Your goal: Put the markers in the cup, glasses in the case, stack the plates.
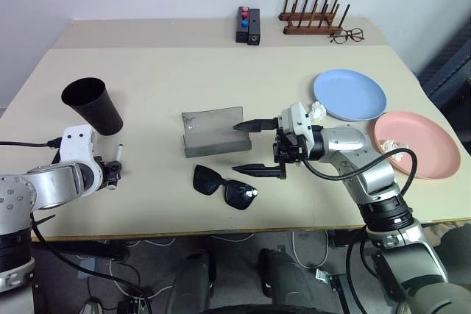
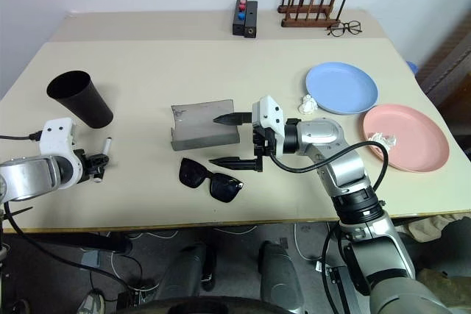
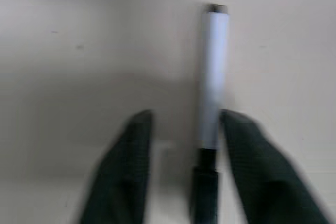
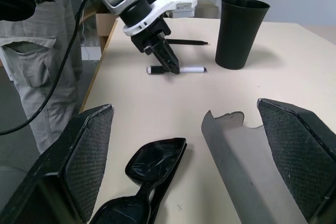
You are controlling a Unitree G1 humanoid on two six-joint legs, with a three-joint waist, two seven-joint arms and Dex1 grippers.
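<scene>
My left gripper [image 3: 185, 125] points down at the table, its two fingers astride a white-capped marker [image 3: 212, 72], one finger against it and a gap at the other. A second, black marker [image 4: 185, 41] lies just beyond it, near the upright black cup [image 1: 92, 104]. My right gripper [image 1: 250, 148] hangs open and empty, pointing left, between the open grey case [image 1: 210, 134] and the black glasses [image 1: 224, 185]. The blue plate [image 1: 352, 95] and the pink plate [image 1: 413, 145] lie side by side at the right.
Crumpled white paper sits on the pink plate [image 1: 394, 145] and beside the blue one [image 1: 316, 111]. At the back stand a wooden rack [image 1: 313, 18], clear spectacles [image 1: 346, 35] and a black button box [image 1: 248, 25]. A person [image 4: 37, 77] stands by the table's front edge.
</scene>
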